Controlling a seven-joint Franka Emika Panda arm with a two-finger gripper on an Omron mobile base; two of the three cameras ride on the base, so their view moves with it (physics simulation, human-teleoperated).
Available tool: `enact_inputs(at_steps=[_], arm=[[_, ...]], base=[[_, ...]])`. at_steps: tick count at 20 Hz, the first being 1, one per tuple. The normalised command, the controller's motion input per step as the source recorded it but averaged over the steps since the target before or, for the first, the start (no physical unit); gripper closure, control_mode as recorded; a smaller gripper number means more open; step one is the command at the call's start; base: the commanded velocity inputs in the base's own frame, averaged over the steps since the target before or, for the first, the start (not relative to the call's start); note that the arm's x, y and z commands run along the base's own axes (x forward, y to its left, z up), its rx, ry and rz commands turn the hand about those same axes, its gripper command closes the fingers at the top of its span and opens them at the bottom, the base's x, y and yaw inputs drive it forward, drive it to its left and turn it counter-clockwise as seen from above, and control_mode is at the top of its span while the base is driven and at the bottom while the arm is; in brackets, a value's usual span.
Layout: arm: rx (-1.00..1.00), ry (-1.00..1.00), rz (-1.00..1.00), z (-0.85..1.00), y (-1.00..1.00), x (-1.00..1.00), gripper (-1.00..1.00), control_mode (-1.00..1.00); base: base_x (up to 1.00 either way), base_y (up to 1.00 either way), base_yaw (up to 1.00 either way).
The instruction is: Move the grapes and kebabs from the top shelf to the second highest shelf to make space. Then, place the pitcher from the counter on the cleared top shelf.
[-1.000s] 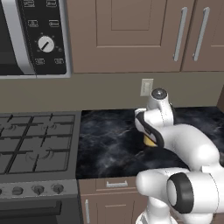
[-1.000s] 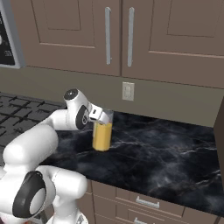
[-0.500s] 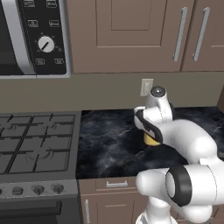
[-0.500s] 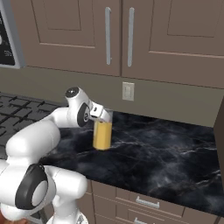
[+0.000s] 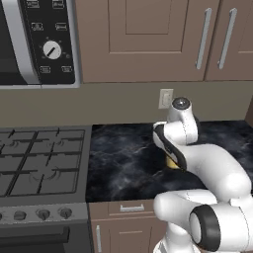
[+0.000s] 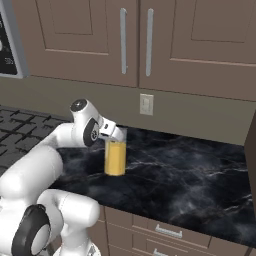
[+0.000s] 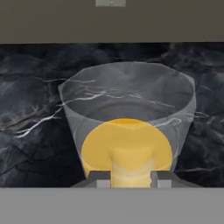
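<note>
Pitcher (image 6: 115,157), clear glass with orange liquid, held upright by the gripper over the black marble counter (image 6: 200,175), in front of and a little to one side of the wall outlet (image 6: 146,104) and well apart from the stove (image 5: 37,158). Gripper (image 6: 118,136) sits at the pitcher's rim, tilted down over it; in the hand view the pitcher's open mouth lies directly ahead, with the two fingertips (image 7: 99,177) rising close at either side of its near wall. Fingers already pinch the wall of the glass. In the left base view the arm covers most of the pitcher (image 5: 171,162), leaving a sliver of orange showing. Step in hand, by judgement: moving the grasped pitcher back, on its way to the fridge's top shelf. Handling notes: close squarely on the wall with the fingers well down past the rim, since smooth glass may slip; lift straight up before any swing; keep the vessel upright throughout, as the liquid can spill and its weight may tilt a shallow grip.
</note>
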Motion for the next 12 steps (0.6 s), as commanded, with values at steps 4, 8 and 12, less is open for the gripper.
enact_inputs(at_steps=[4, 8, 12], arm=[[0.00, -0.06, 0.00, 0.46, 0.00, -0.67, 1.00, -1.00], [0.00, -0.18, 0.07, 0.91, -0.06, -0.79, 1.00, -1.00], [0.00, -0.17, 0.11, 1.00, -0.12, -0.97, 1.00, -1.00]], base=[[0.00, 0.00, 0.00], [0.00, 0.00, 0.00], [0.00, 0.00, 0.00]])
